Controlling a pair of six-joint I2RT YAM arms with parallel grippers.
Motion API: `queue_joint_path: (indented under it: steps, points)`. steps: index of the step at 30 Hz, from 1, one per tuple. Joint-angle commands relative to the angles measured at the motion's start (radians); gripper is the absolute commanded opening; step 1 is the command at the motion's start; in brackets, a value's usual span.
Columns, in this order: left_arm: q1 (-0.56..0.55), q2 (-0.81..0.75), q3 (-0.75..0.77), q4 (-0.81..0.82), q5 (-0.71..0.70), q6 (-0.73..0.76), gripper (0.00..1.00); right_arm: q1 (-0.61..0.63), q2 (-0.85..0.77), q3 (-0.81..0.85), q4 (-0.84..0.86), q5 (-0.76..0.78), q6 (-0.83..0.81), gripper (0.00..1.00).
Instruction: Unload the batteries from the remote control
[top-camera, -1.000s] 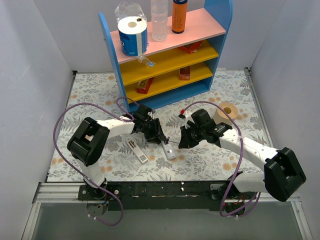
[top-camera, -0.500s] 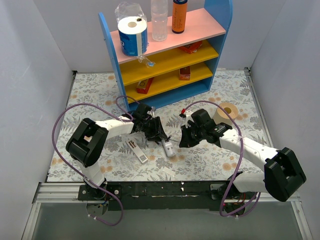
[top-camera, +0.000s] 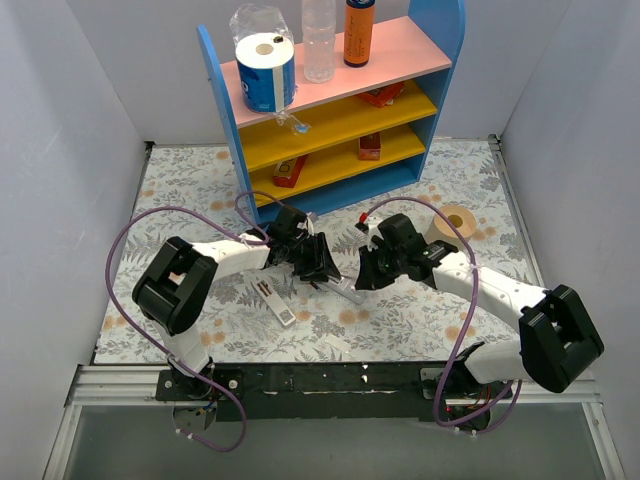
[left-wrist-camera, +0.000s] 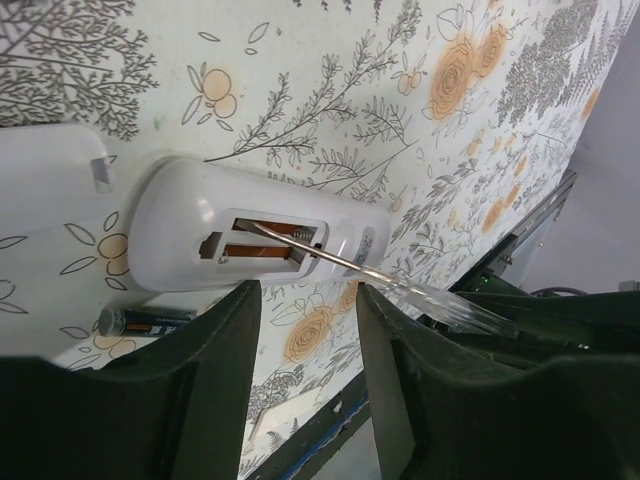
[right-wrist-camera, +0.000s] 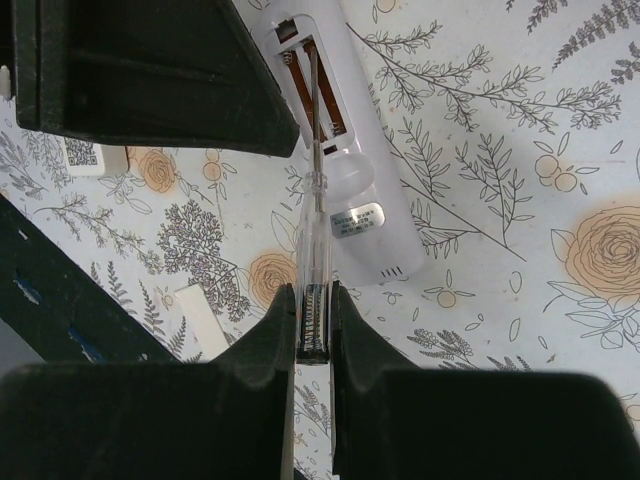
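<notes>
The white remote control (left-wrist-camera: 200, 235) lies back-up on the floral cloth with its battery bay uncovered; the slots look brown-orange inside. One dark battery (left-wrist-camera: 150, 320) lies on the cloth beside the remote, by my left finger. My left gripper (left-wrist-camera: 305, 300) hovers open just over the remote's edge, nothing between its fingers. My right gripper (right-wrist-camera: 313, 295) is shut on the clear handle of a thin screwdriver (right-wrist-camera: 312, 230), whose metal tip reaches into the bay of the remote (right-wrist-camera: 350, 190). From above, the left gripper (top-camera: 322, 268) and right gripper (top-camera: 362, 278) face each other over the remote (top-camera: 343, 291).
A second white strip-like device (top-camera: 272, 300) with a QR label lies to the left, and a small white piece (top-camera: 335, 345) near the front edge. A blue shelf unit (top-camera: 330, 110) stands behind. A tape roll (top-camera: 458, 222) sits at right.
Both grippers have drawn closer together over the remote. The right gripper moved slightly with the screwdriver, and the remote has shifted and turned a little.
</notes>
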Motion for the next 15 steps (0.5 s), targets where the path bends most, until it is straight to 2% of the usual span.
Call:
queue_joint_path:
  steps: [1, 8, 15]
  points:
    - [-0.002, -0.097, 0.016, -0.039, -0.080, 0.016, 0.43, -0.005, 0.000, 0.053, -0.003, 0.005, -0.017, 0.01]
    - [0.000, -0.229, 0.033, -0.114, -0.204, 0.022, 0.44, -0.009, -0.027, 0.044, -0.066, 0.055, -0.010, 0.01]
    - [-0.002, -0.412, -0.005, -0.197, -0.298, 0.038, 0.49, -0.012, -0.046, 0.030, -0.111, 0.110, 0.013, 0.01]
